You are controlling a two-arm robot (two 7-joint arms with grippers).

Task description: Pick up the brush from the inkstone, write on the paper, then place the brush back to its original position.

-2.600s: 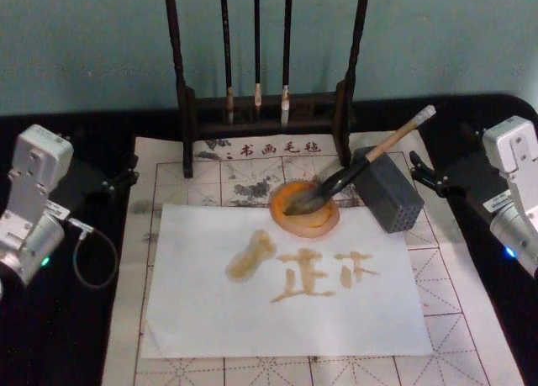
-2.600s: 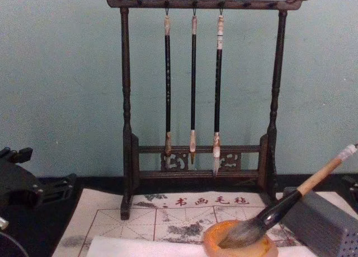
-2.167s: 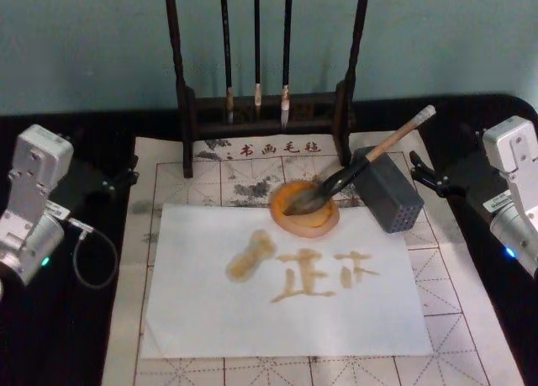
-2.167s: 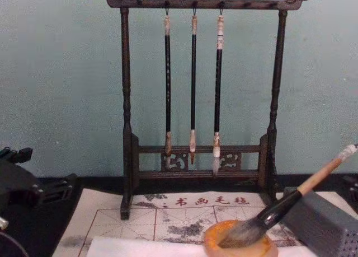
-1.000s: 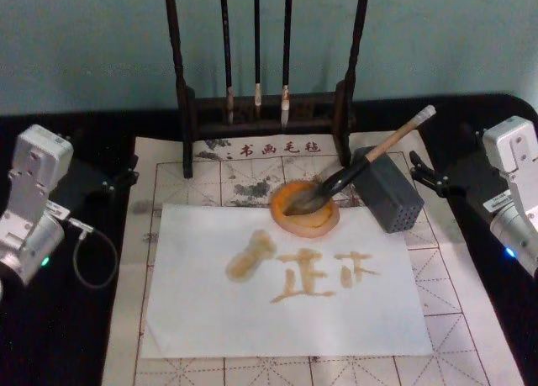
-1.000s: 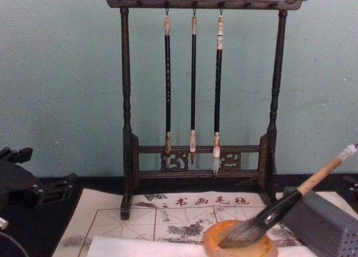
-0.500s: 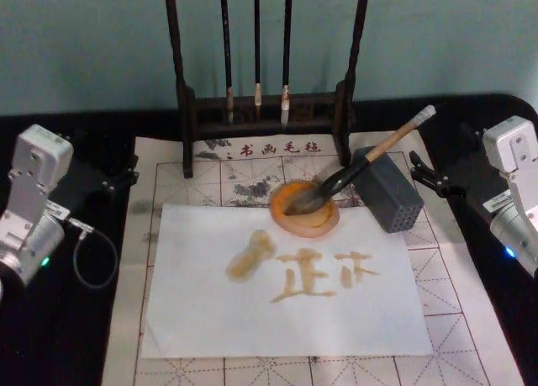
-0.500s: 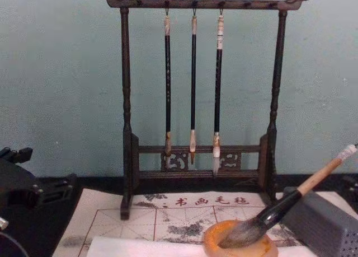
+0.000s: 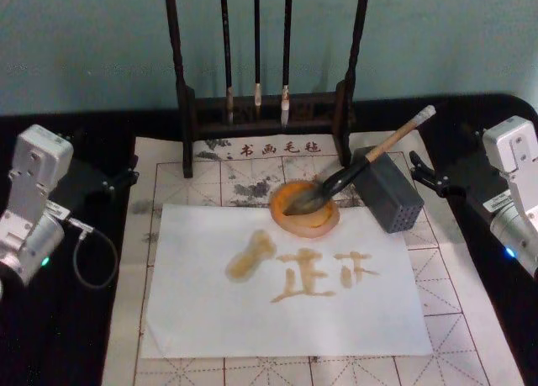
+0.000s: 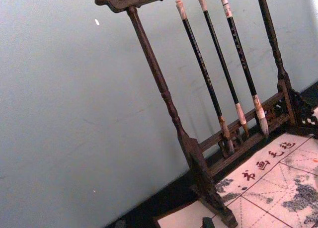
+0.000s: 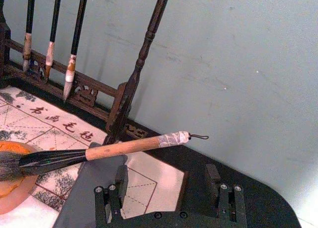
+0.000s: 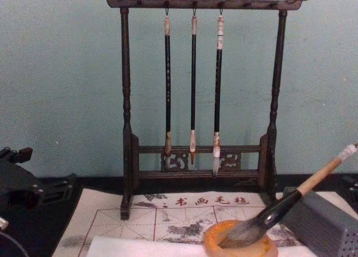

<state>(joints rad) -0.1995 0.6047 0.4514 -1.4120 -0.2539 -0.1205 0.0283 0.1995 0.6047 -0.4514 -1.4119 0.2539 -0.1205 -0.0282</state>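
One brush (image 9: 353, 174), tuft in inkstone (image 9: 308, 225), handle on grey block (image 9: 392, 198), right hand (image 11: 166, 167) released, left hand (image 9: 123, 174) parked, unclear.

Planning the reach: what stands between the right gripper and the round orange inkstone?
Head view: a grey perforated rectangular block, with the tan-handled brush lying over it.

The mat (image 9: 206, 171) on the desk (image 9: 84, 335) has 4 dark red Chinese signs (image 9: 273, 148) printed along its far edge: 书画毛毡. The white paper (image 9: 202, 319) has big brown brush marks on it. 1 mark (image 9: 303, 283) reads 正. The mark next to it (image 9: 357, 268) is too messy to read.
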